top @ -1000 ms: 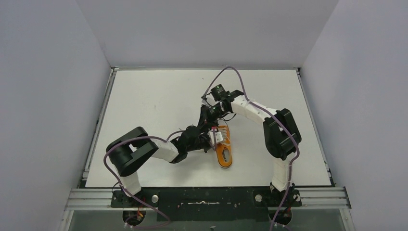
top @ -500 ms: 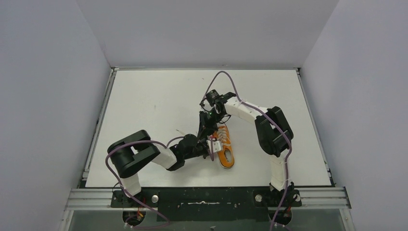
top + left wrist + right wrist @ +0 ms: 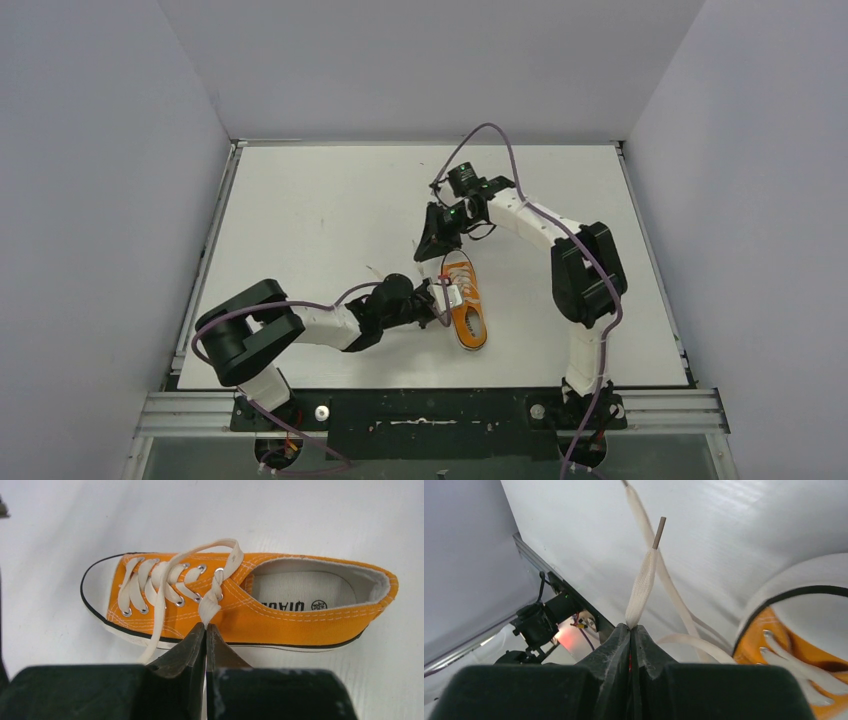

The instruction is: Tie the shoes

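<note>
A small orange sneaker [image 3: 468, 320] with a white sole and whitish laces lies on the white table, toe pointing away from the arm bases. In the left wrist view it [image 3: 280, 612] sits upright on its sole, laced up, toe to the left. My left gripper [image 3: 206, 626] is shut on a lace strand [image 3: 211, 605] coming from the top eyelets, right beside the shoe's side [image 3: 446, 296]. My right gripper [image 3: 630, 626] is shut on the other lace [image 3: 642, 587] near its grey-tipped end, just beyond the toe cap [image 3: 774, 580], left of the toe [image 3: 426, 250].
A second lace strand [image 3: 672, 595] trails loose over the table beside the toe. The white table [image 3: 320, 210] is walled by grey panels, with a metal rail along its left edge [image 3: 212, 240]. Purple cables loop over both arms.
My right gripper dipped toward the shoe, then drew back up and away with its lace. My left arm's elbow swung down and left while its gripper stayed at the shoe's side.
</note>
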Robot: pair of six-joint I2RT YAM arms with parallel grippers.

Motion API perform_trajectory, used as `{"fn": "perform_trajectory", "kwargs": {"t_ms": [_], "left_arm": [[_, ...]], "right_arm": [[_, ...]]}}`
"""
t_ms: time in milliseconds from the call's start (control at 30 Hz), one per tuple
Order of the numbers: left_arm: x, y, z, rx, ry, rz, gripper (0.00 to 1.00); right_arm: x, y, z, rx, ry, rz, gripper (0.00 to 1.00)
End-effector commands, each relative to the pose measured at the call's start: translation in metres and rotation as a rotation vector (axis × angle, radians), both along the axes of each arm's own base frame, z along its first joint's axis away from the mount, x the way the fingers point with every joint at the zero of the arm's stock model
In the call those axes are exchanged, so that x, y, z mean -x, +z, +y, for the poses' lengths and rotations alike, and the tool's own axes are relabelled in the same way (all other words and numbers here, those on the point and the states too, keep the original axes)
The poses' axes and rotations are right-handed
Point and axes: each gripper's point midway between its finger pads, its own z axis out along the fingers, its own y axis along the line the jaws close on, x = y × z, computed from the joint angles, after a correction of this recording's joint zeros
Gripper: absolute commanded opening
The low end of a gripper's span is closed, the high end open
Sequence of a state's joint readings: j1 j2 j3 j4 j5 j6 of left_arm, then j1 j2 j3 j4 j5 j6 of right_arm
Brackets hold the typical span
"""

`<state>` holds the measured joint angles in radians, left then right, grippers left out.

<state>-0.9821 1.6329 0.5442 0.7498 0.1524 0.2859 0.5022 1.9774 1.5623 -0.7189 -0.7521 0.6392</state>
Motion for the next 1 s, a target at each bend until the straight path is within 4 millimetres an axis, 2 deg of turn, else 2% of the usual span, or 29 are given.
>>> {"fn": "perform_trajectory", "kwargs": {"t_ms": [0, 233, 367, 433, 533, 600, 700, 800, 867, 933, 967], "left_arm": [[0.000, 0.020, -0.008, 0.012, -0.039, -0.048, 0.00], [0.001, 0.023, -0.012, 0.002, -0.077, -0.082, 0.00], [0.002, 0.026, -0.013, 0.014, -0.086, -0.090, 0.00], [0.003, 0.026, -0.012, 0.024, -0.087, -0.088, 0.00], [0.006, 0.023, -0.012, 0.025, -0.089, -0.068, 0.00], [0.009, 0.021, -0.010, 0.028, -0.089, -0.049, 0.00], [0.012, 0.018, -0.006, 0.033, -0.071, -0.008, 0.00], [0.012, 0.019, -0.002, 0.028, -0.035, 0.056, 0.00], [0.010, 0.021, 0.000, 0.035, -0.007, 0.119, 0.00], [0.011, 0.024, 0.000, 0.044, 0.004, 0.198, 0.00], [0.011, 0.025, -0.001, 0.051, 0.008, 0.238, 0.00]], "right_arm": [[0.039, 0.008, 0.042, -0.056, 0.168, 0.005, 0.05], [0.077, -0.011, 0.050, -0.019, 0.260, 0.084, 0.08], [0.085, -0.014, 0.048, -0.010, 0.273, 0.118, 0.12], [0.086, -0.012, 0.048, -0.005, 0.274, 0.126, 0.18], [0.078, -0.003, 0.046, -0.002, 0.257, 0.090, 0.38], [0.070, 0.006, 0.045, -0.012, 0.232, 0.082, 0.48], [0.050, 0.027, 0.036, -0.014, 0.191, 0.027, 0.52], [0.014, 0.060, 0.004, -0.023, 0.084, -0.088, 0.53], [-0.006, 0.082, -0.034, -0.010, 0.006, -0.183, 0.55], [-0.018, 0.080, -0.080, 0.080, -0.061, -0.264, 0.56], [-0.019, 0.070, -0.106, 0.149, -0.099, -0.277, 0.56]]}}
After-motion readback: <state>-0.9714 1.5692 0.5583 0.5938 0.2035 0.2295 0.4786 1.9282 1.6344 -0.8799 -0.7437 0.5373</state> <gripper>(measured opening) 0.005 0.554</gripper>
